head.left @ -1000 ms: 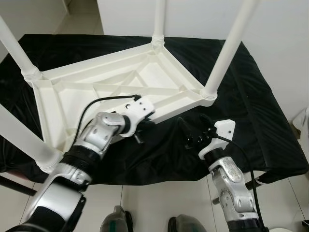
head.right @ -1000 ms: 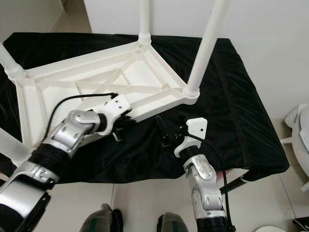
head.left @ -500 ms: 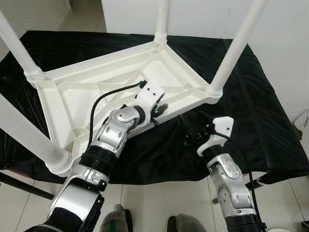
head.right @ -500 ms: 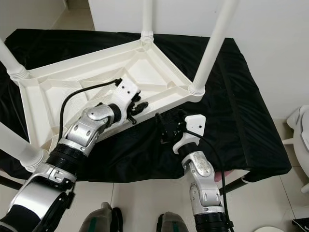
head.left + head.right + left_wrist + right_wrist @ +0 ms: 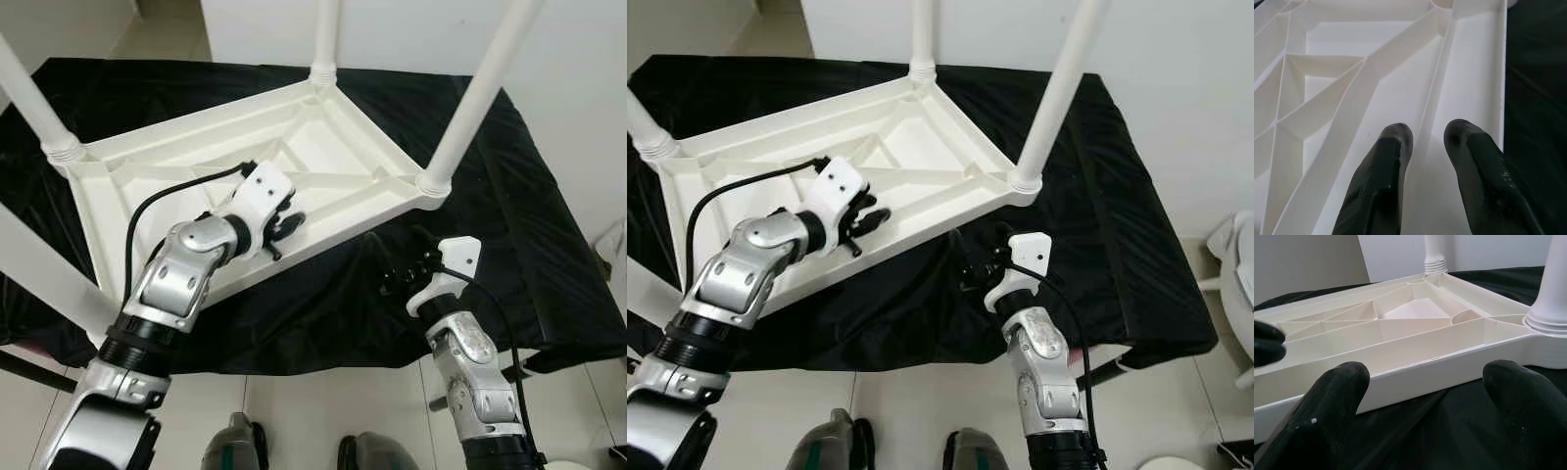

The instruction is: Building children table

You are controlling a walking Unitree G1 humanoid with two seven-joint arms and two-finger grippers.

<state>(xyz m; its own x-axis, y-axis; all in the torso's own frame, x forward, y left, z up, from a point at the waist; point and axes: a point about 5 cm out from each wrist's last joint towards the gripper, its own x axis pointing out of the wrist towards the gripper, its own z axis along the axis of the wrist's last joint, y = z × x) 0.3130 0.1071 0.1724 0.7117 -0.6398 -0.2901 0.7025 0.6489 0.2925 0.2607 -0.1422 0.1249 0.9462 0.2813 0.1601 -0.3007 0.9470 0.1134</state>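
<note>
Left gripper [image 5: 282,227] has pulled back leftward along the near rail since 0.5 s ago, and the right gripper [image 5: 397,271] has barely moved beside the rim. The white table [image 5: 323,147] lies upside down, legs up, on the black-draped desk [image 5: 549,255]. Left fingers [image 5: 1383,166] slightly spread over the ribbed underside; right fingers [image 5: 1332,396] wide apart, empty, near the rim.

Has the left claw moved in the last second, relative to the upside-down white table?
Yes. The left claw has gone from the black cloth beside the table's near rim up over the white table underside.
</note>
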